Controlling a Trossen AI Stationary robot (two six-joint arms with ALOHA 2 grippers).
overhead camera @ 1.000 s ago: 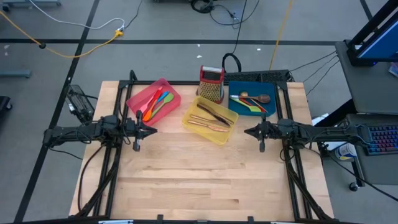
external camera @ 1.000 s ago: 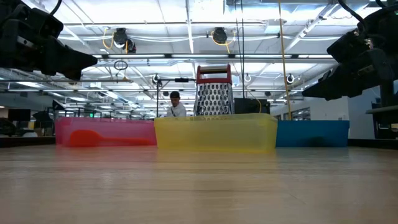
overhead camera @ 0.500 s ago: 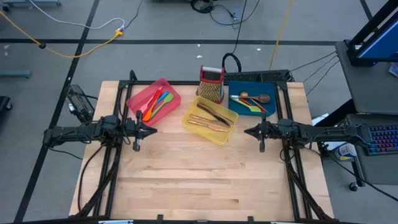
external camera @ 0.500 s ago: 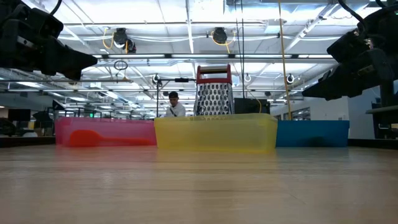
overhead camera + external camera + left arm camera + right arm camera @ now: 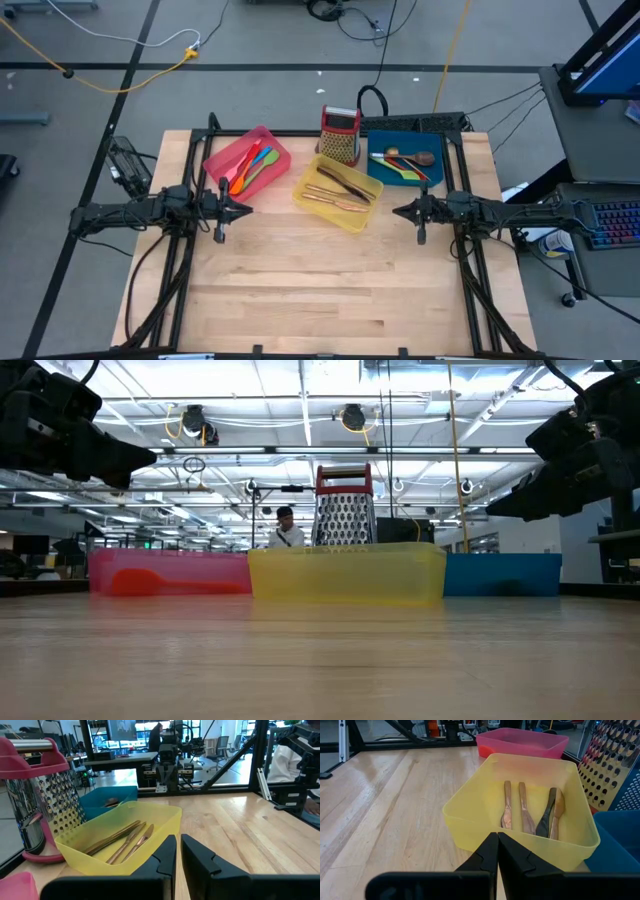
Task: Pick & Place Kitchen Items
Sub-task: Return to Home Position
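Wooden table (image 5: 330, 290), arms reaching in from both sides. Yellow tray (image 5: 356, 216) between grippers; copper cutlery (image 5: 335, 198), black knife (image 5: 345, 183) inside. Pink tray (image 5: 222, 152) just beyond left gripper (image 5: 249, 209), silicone spatulas (image 5: 252, 165) inside. Blue tray (image 5: 445, 145) beyond right gripper (image 5: 396, 211), spoons (image 5: 405, 165) inside. Both grippers pinched narrow, holding nothing.
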